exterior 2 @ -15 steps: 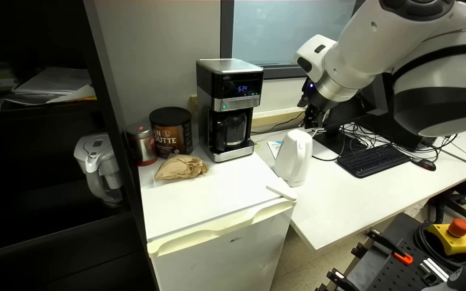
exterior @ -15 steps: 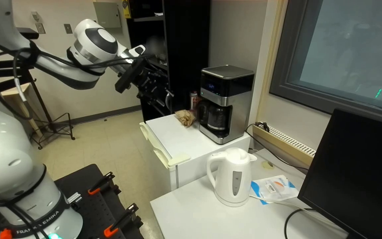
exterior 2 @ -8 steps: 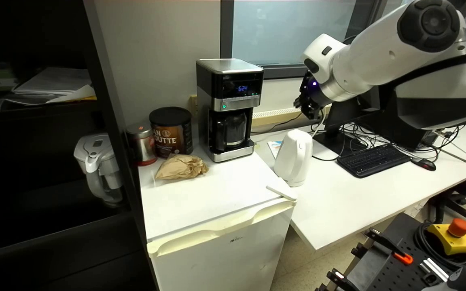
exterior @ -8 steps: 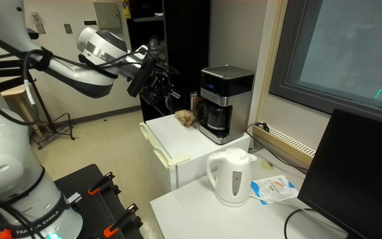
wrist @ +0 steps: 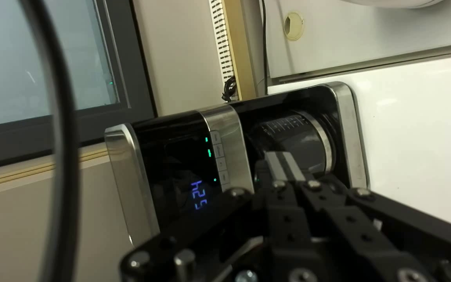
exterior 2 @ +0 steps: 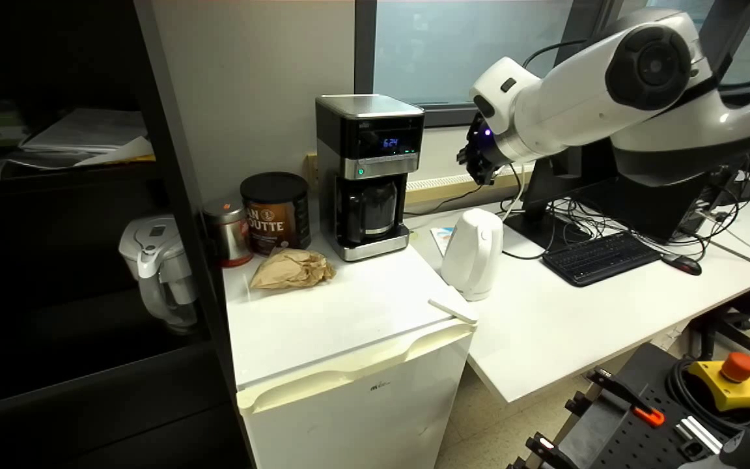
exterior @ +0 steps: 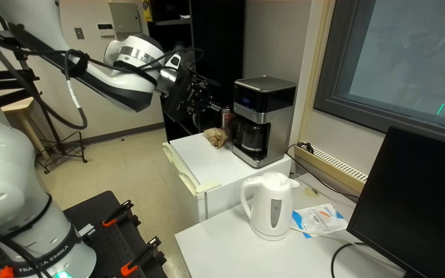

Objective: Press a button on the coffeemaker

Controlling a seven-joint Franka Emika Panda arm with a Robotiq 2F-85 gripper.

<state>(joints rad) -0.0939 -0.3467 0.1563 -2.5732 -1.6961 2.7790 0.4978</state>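
The boxy black and silver coffeemaker point(exterior 2: 370, 176) stands upright on a small white fridge, its clock display lit blue. On its silver band a button point(exterior 2: 361, 171) glows green. In the wrist view the coffeemaker point(wrist: 229, 129) lies sideways, with a row of small buttons point(wrist: 220, 162) along the band. My gripper point(wrist: 284, 166) is shut, its pale fingertips together and nothing between them, overlapping the dark carafe point(wrist: 300, 137) in that view. In an exterior view the gripper point(exterior: 216, 107) is level with the machine's front, seemingly still a gap away from it.
A white kettle point(exterior: 270, 208) stands on the desk beside the fridge. On the fridge top point(exterior 2: 349, 312) are a crumpled paper bag point(exterior 2: 292, 268), a coffee can point(exterior 2: 276, 215) and a metal canister point(exterior 2: 228, 234). A black shelf point(exterior 2: 173, 195) borders one side; a monitor point(exterior: 415, 200) stands on the desk.
The arm has swung toward the coffeemaker, and the gripper has come closer to its front. The jaws, apart a second ago, now stand together. The coffeemaker and other objects have not moved.
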